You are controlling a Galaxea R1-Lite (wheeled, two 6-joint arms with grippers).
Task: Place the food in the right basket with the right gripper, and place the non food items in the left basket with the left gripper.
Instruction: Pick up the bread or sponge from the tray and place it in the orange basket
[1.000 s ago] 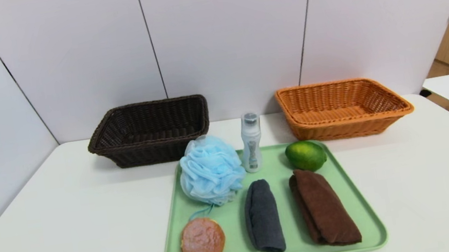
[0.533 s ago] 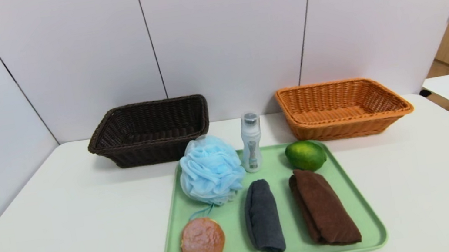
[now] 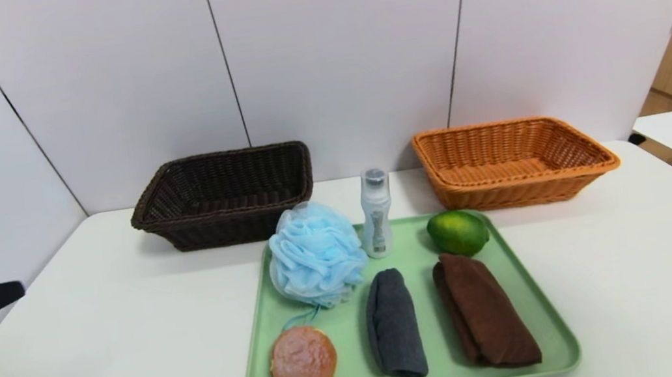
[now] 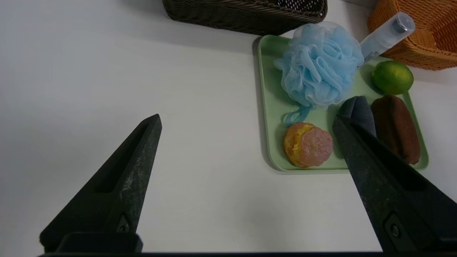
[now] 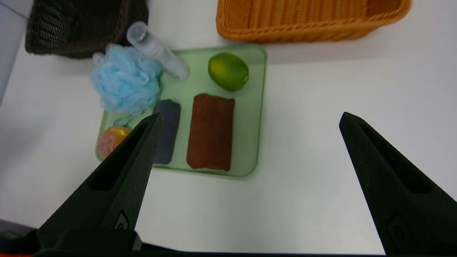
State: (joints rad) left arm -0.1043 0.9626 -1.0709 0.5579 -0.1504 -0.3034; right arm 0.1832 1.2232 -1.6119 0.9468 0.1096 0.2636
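While both baskets wait bare at the table's far side, the head view shows the dark left basket (image 3: 225, 194) at 11 o'clock, the orange right basket (image 3: 513, 160) at 1 o'clock, and the green tray (image 3: 534, 312) central. From the left wrist, the left gripper (image 4: 246, 123), fingers spread, hangs over bare table; the blue pouf (image 4: 319, 66) looks the nearest soft target, best pinched centrally. From the right wrist, the right gripper (image 5: 250, 119), likewise spread, hangs over bare table right of the tray; the lime (image 5: 228, 71) needs a centred, level squeeze.
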